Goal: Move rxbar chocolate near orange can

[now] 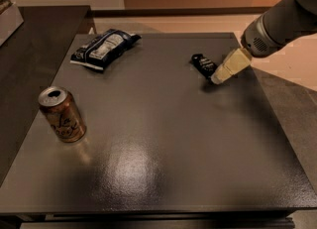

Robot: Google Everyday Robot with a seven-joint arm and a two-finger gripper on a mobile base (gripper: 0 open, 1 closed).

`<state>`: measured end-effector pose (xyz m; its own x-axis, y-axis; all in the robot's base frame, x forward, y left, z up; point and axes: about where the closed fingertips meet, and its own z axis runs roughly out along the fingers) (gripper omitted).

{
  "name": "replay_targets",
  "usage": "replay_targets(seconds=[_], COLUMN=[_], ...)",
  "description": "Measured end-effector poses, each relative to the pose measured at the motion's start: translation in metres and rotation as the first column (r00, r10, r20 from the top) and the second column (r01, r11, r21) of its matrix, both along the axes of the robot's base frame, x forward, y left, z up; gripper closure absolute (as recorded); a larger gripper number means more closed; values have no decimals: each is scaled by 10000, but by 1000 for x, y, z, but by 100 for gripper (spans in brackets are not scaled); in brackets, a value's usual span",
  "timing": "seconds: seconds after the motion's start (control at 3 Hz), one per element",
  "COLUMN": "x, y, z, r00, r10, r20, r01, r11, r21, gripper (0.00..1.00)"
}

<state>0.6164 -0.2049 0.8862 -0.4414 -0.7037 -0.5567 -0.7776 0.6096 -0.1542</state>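
Note:
The rxbar chocolate (203, 64) is a small flat black wrapper lying on the dark table toward the back right. The orange can (62, 114) stands upright near the table's left edge, copper-orange with a silver top. My gripper (218, 78) comes in from the upper right on a grey arm; its cream-coloured tip sits just right of the bar's near end, well above the table surface.
A puffy dark-blue-and-white snack bag (104, 48) lies at the back left of the table (158, 148). A darker counter (29, 49) adjoins the left side. Floor shows beyond the table's right edge.

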Motion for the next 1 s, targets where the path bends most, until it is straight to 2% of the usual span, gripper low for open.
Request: replay_targets(seconds=[1.0], x=[11], y=[23], z=[-41], r00=[9981], r10=[292], r20=[-543], r01=[-256], r11=[9976], r21=[649], gripper=[0])
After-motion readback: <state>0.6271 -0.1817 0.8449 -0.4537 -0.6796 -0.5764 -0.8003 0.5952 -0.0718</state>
